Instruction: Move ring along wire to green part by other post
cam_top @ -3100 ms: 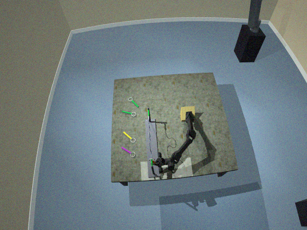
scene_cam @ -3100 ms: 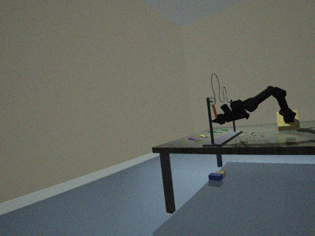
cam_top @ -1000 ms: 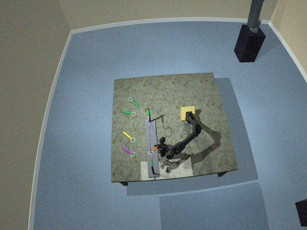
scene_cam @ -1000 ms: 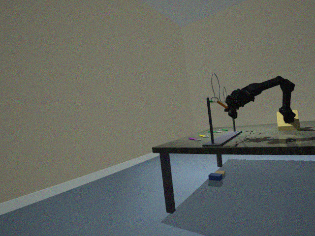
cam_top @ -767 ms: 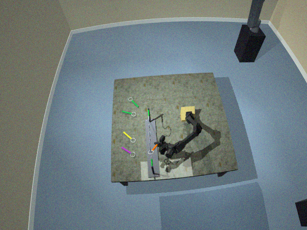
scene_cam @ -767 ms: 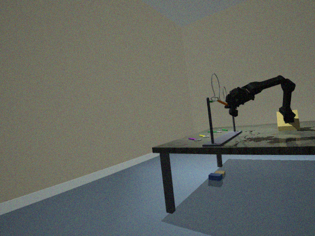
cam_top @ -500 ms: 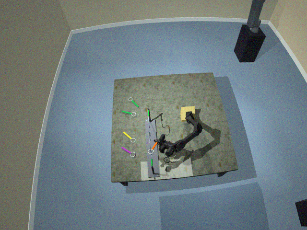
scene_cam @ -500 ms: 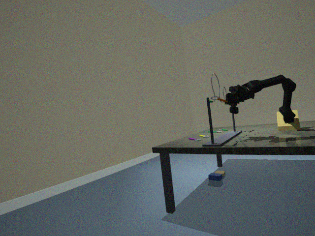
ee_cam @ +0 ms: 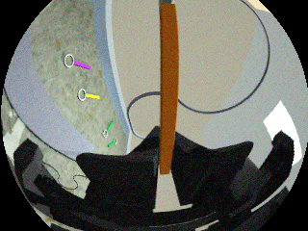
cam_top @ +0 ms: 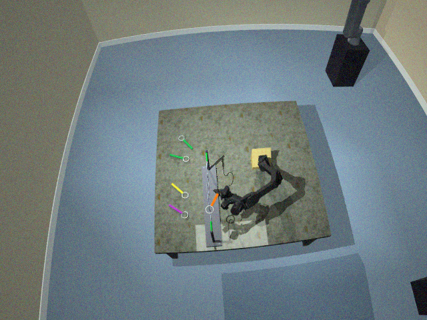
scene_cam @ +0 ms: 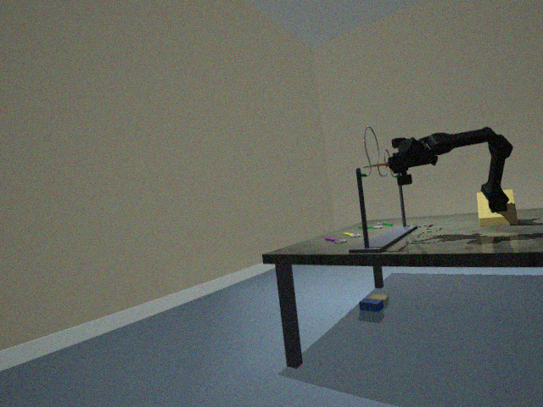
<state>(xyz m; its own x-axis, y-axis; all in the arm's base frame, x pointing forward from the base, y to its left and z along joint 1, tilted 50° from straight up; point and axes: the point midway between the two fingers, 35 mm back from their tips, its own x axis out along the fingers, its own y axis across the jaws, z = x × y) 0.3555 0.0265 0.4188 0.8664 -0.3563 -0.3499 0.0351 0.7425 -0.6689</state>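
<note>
My gripper [cam_top: 218, 193] [scene_cam: 389, 164] [ee_cam: 161, 129] is shut on the orange handle [cam_top: 214, 201] [scene_cam: 383, 164] [ee_cam: 168, 87]. The ring [cam_top: 209, 213] is around or over the wire's thin grey part, just past the near green part [cam_top: 211, 226] [scene_cam: 364, 175]; in the exterior view it looks nearly flat. Whether the ring touches the wire [scene_cam: 377, 148] [ee_cam: 209, 113] cannot be told. The far green part [cam_top: 207, 157] [scene_cam: 395, 175] is by the far post [cam_top: 207, 164] [scene_cam: 401, 201]. The ring is mostly out of the wrist view.
The near post [cam_top: 212, 237] [scene_cam: 362, 210] and far post stand on a grey base plate [cam_top: 213, 220]. Green, yellow [cam_top: 178, 189] [ee_cam: 91, 96] and magenta [cam_top: 175, 209] [ee_cam: 82, 64] handled rings lie on the table beyond the plate. The wire rises in a tall loop between the posts.
</note>
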